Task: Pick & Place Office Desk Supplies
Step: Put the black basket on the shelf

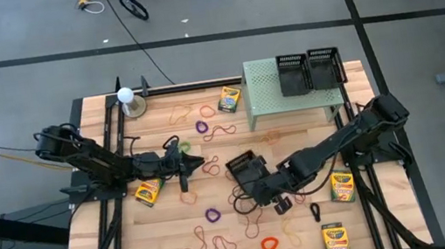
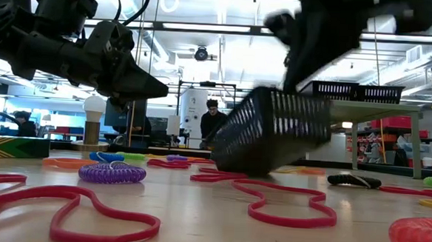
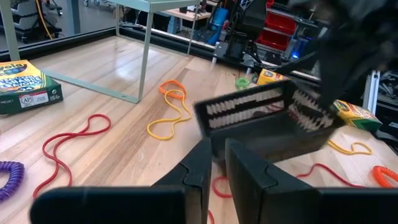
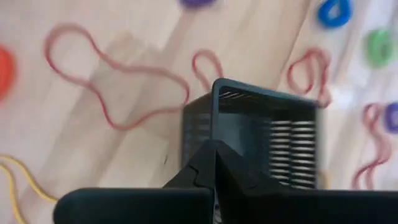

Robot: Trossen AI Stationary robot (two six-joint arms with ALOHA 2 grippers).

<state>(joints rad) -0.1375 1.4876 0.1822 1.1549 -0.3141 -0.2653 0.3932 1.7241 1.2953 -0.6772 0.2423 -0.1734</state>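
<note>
Wooden tabletop [image 1: 143, 242] fills my overhead view, strewn with rubber-band loops [image 1: 208, 248] and small rings [image 1: 212, 215]. On the left, my left gripper [image 1: 196, 163] hangs above the boards with its fingers nearly together, holding nothing, a crayon box [image 1: 148, 191] just beside its arm. At centre, my right gripper [image 1: 259, 179] is clenched on the rim of a black mesh basket [image 1: 244, 167], tilted with one edge on the table.

A tilted black mesh basket [image 1: 245, 170] sits mid-tabletop [image 1: 169, 238] with the right end effector [image 1: 269, 190] shut on its rim, blocking the centre, and the left end effector [image 1: 197, 162] hovers just beside it. The pale green stand [image 1: 275, 88] carrying two more black baskets [image 1: 310, 70] closes off the far right corner. Rubber-band loops [image 1: 208, 247] and small rings [image 1: 212, 215] lie flat, so the near-left boards are open above them.
</note>
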